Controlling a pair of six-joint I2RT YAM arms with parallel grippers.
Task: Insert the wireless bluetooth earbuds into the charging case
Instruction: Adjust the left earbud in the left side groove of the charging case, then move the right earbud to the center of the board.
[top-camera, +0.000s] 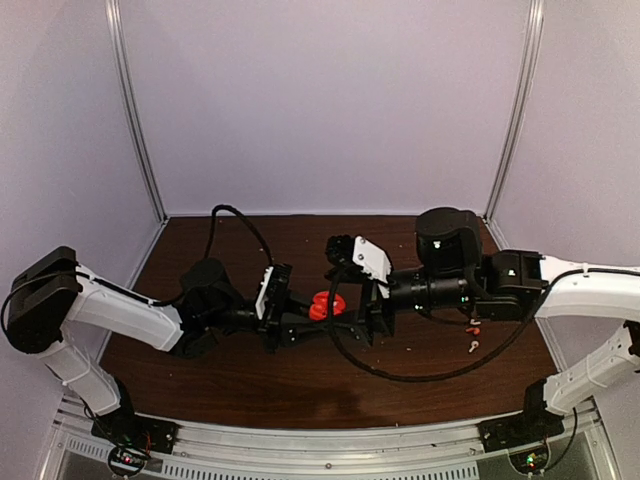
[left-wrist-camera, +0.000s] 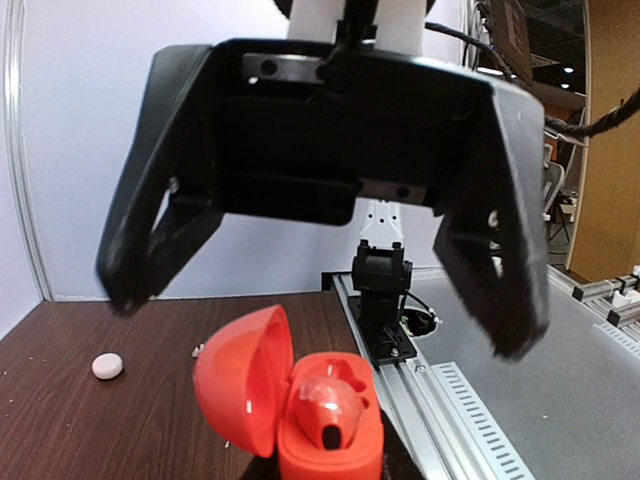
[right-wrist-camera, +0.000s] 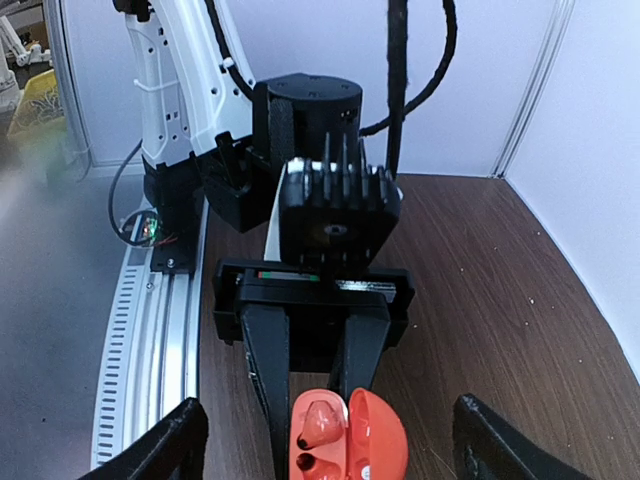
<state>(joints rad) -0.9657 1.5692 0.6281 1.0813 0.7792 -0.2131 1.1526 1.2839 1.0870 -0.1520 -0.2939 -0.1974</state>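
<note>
Brown table (top-camera: 300, 385) — left end effector (right-wrist-camera: 312, 425) clenched on partly cropped red case (right-wrist-camera: 377, 440); right end effector (left-wrist-camera: 320, 315) released

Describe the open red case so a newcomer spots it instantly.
On the brown table, look where the two arms meet mid-table. The charging case is gripped in the left tool. Unlike the tiny loose earbuds by the right arm, it is large, red-orange, lid hinged open.

Left arm (top-camera: 120, 315): extended from the lower left toward the centre of the top view, with the left gripper (top-camera: 308, 316) held level and closed on the red charging case (top-camera: 326, 305). Right arm (top-camera: 580, 290): extended from the right edge toward centre. Right gripper (top-camera: 352, 288): turned to face the left one, fingers spread wide.
</note>
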